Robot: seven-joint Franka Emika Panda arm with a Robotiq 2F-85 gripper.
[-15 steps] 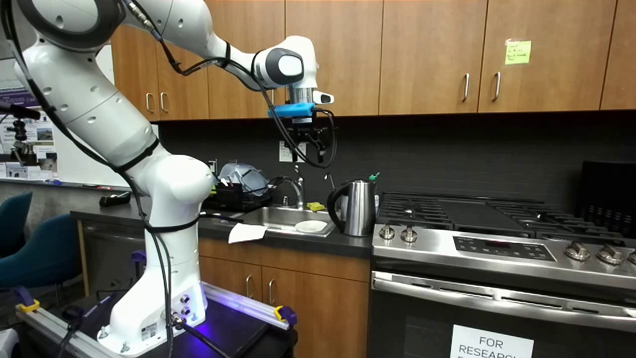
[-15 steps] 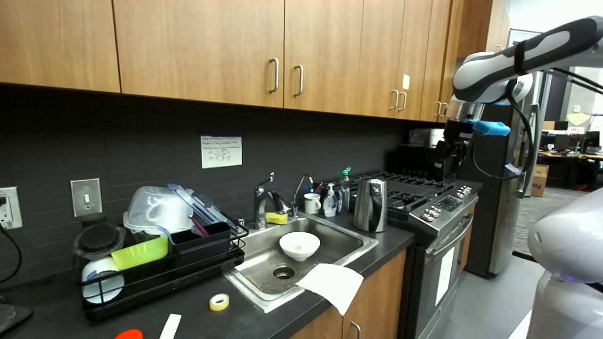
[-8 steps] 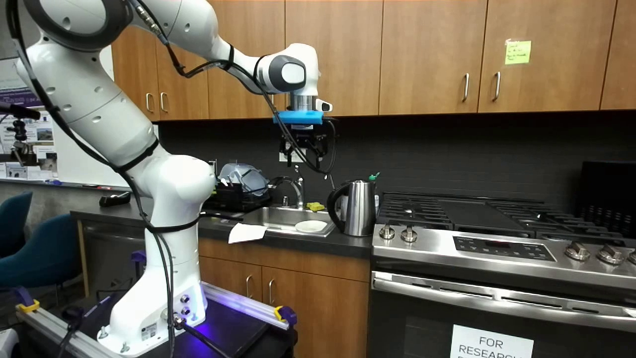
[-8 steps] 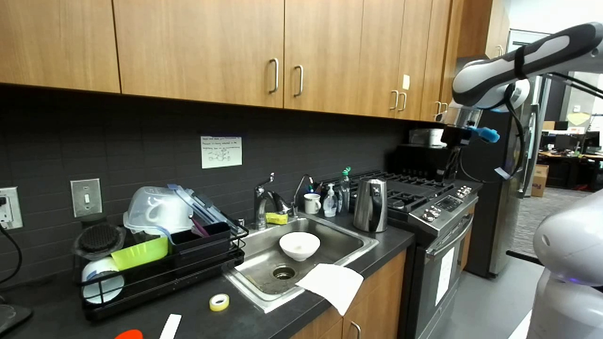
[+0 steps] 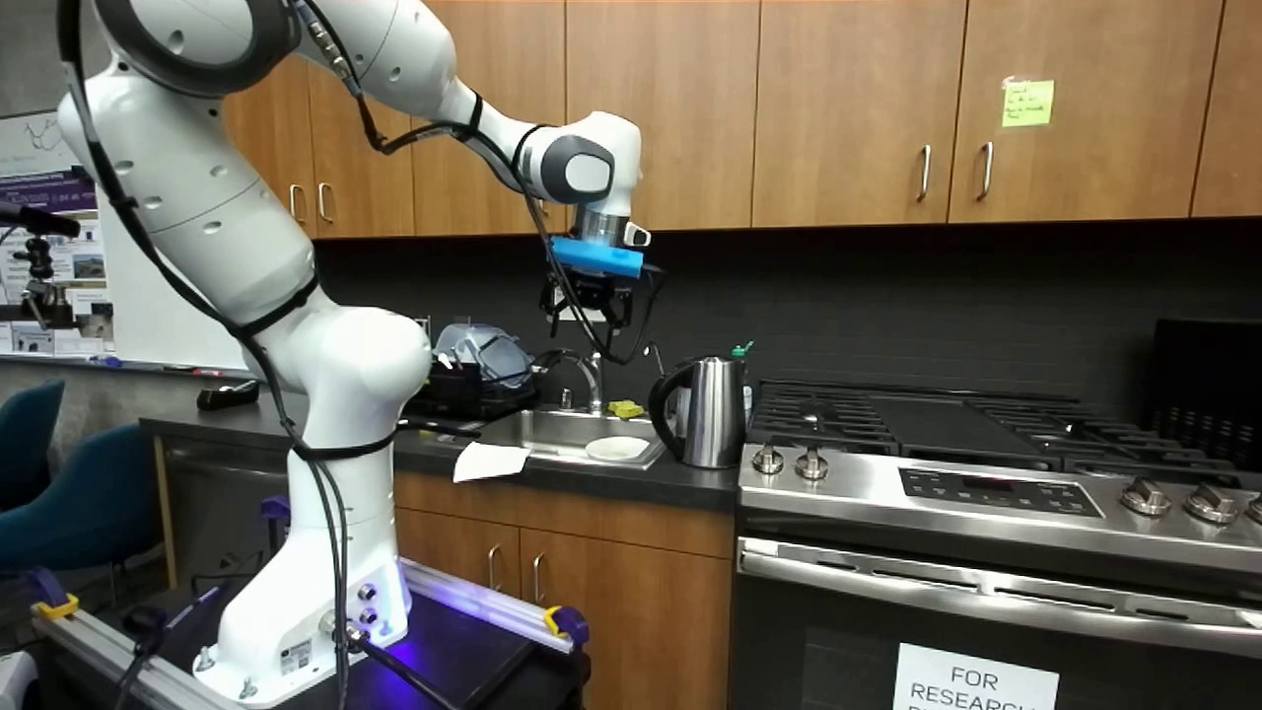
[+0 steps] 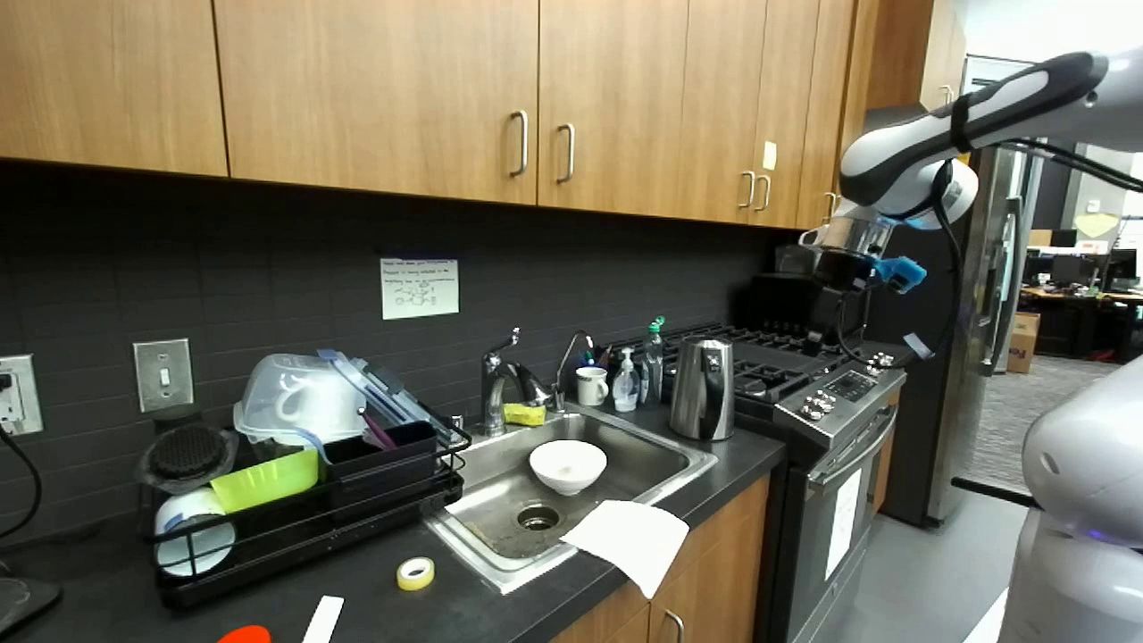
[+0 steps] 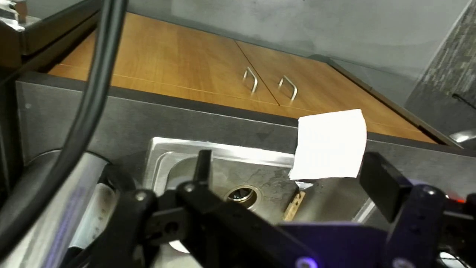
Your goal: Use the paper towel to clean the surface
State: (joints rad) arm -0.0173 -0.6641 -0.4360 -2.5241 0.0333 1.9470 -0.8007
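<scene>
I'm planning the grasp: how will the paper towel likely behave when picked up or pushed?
Probably floppy: the paper towel droops over the front of the countertop. Likely light, as it looks thin. Pushed outward, it might slip off, since part overhangs the edge.

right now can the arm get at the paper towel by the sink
Probably yes, once it comes lower. The gripper hangs open, clear of the countertop, and nothing shows on top of the paper towel, part of which juts past the front edge. The kettle stands off to one side.

White bowl (image 6: pixel 568 466) in the sink (image 6: pixel 489 527), steel kettle (image 6: pixel 703 390) beside the stove (image 5: pixel 996 523)
</scene>
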